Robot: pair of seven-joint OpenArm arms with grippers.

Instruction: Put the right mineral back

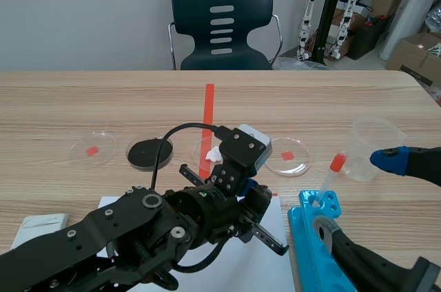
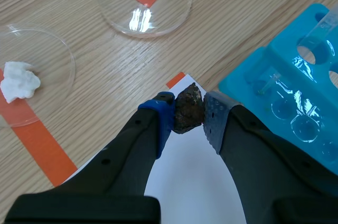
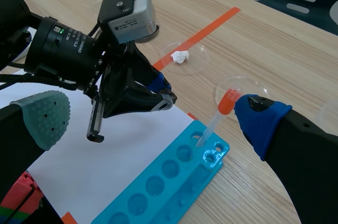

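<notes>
A pale wooden table (image 1: 358, 99) fills the scene view. The left hand (image 2: 189, 118) is clamped on the dark, rough mineral lump (image 2: 187, 106) above white paper (image 2: 185, 182), likely bound for the empty clear dish (image 1: 288, 156) right of centre. The right hand (image 3: 154, 118) hangs wide open at the right edge.

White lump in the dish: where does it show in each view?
Scene view: white lump, middle, in a dish on the orange tape line.
Left wrist view: at the left edge, same dish.
Right wrist view: beyond the left arm's camera.
Shared landmark: the tape line.
</notes>
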